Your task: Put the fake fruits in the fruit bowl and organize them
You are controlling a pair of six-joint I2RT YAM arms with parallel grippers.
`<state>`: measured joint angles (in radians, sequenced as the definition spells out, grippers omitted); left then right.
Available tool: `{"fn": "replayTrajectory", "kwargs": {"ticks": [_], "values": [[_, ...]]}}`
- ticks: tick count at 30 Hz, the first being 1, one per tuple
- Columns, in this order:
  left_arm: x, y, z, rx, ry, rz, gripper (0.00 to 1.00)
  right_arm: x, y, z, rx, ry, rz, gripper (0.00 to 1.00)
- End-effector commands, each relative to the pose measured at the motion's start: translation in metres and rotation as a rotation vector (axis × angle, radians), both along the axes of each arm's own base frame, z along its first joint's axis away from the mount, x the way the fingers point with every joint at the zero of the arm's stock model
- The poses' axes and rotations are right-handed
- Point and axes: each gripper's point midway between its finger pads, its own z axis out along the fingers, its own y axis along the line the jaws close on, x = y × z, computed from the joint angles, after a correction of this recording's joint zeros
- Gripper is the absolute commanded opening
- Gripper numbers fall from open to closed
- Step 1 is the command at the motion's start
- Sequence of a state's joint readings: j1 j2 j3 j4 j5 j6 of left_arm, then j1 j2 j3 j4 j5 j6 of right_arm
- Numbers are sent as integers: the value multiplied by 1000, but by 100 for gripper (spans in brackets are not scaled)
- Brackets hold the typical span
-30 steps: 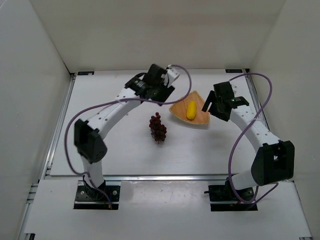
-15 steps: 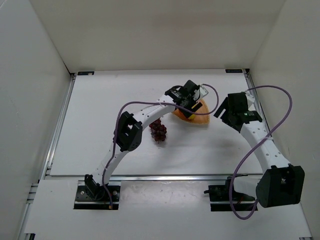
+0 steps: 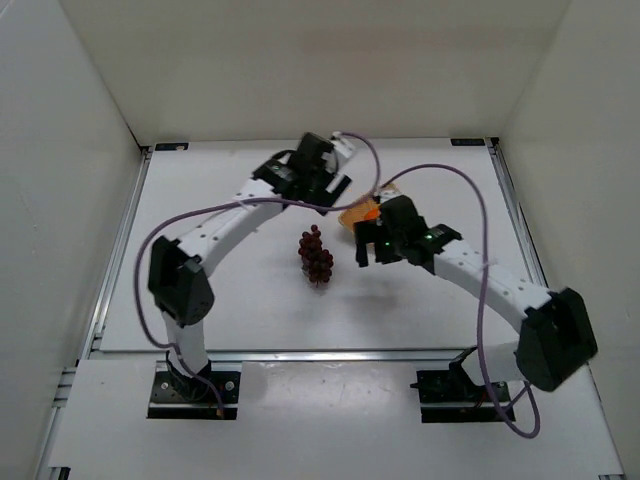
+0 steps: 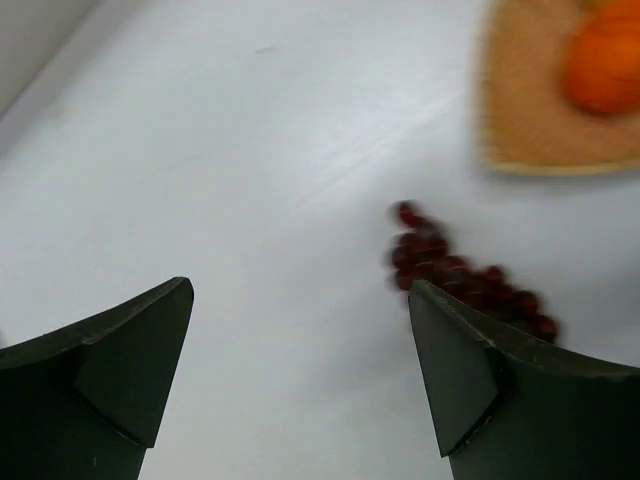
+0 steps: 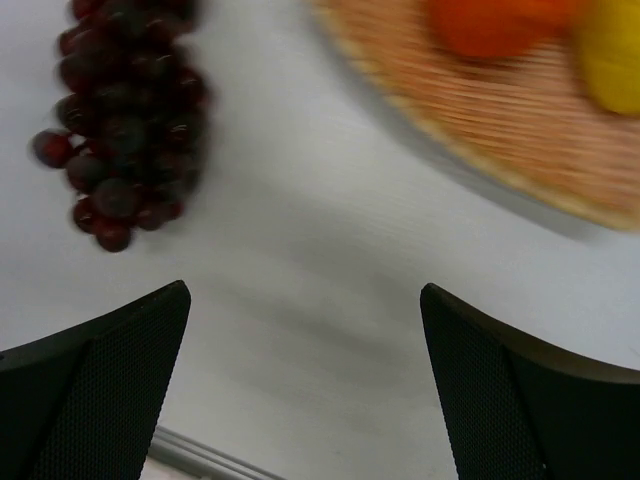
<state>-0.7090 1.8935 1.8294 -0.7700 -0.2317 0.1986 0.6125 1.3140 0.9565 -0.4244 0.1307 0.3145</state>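
- Sitting in the wicker basket (image 5: 500,110) are the orange (image 5: 490,25) and the yellow fruit (image 5: 610,60). They are lying close together, though I cannot tell whether they are touching.
- From above, the right arm (image 3: 480,275) is covering most of the basket, so only one corner is showing there.
- The grape bunch (image 3: 317,255) is lying on the bare bench (image 3: 230,290), near the basket's edge but outside it. I am taking it to be the one fruit left to move.
- The right gripper (image 5: 305,290) is hanging over the bench between the grapes and the basket. Its fingers are spread wide and nothing is sitting between them.
- The left gripper (image 4: 300,290) is hovering farther back, likewise spread apart and carrying nothing. It is looking down on the bunch and the basket's rim.
- To my eye, the step going on is the approach to the grapes, and the right gripper is standing nearer to them.
- The next move is calling for a shift sideways until the fingers are straddling the thick part of the bunch, then a descent and a gentle squeeze.
- After that comes a lift clear of the rim, with the bunch going down on bare weave beside the other two without nudging them.
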Motion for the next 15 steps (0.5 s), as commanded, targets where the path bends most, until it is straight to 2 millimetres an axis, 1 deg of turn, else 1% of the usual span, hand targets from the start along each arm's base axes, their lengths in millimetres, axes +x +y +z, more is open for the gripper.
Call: {"fn": "replayTrajectory", "kwargs": {"ticks": [1, 2, 3, 4, 5, 6, 7, 8, 9, 10, 11, 12, 13, 14, 15], "values": [[16, 105, 48, 7, -115, 236, 100, -1, 84, 3, 47, 23, 268, 100], [11, 122, 33, 34, -83, 261, 100, 3, 94, -1, 21, 30, 283, 100], [8, 136, 29, 33, -73, 294, 100, 10, 118, 17, 43, 3, 327, 100], [3, 151, 36, 25, -83, 321, 100, 7, 126, -12, -8, 91, 345, 100], [-1, 173, 22, 47, -54, 362, 100, 10, 134, -17, -26, 106, 361, 100], [-8, 182, 18, 47, -35, 371, 100, 10, 140, -40, -65, 158, 368, 100], [-15, 191, 23, 29, -43, 381, 100, 15, 148, -38, -83, 157, 368, 100], [-20, 203, 18, 21, -20, 395, 100, 18, 151, -44, -95, 173, 367, 100], [-29, 210, 6, 30, 10, 401, 100, 17, 154, -51, -97, 196, 375, 100], [-33, 217, 4, 40, 13, 405, 100, 18, 155, -65, -115, 220, 374, 100], [-38, 226, 7, 27, 6, 422, 100, 17, 155, -70, -118, 240, 360, 100], [-44, 230, -1, 30, 27, 427, 100, 18, 156, -80, -128, 267, 347, 100], [-46, 235, -3, 32, 30, 439, 100, 19, 156, -84, -144, 275, 341, 100], [-48, 241, -3, 15, 33, 458, 100, 16, 153, -90, -160, 307, 330, 100], [-52, 239, -9, 5, 59, 457, 100, 16, 159, -99, -175, 324, 337, 100]]}}
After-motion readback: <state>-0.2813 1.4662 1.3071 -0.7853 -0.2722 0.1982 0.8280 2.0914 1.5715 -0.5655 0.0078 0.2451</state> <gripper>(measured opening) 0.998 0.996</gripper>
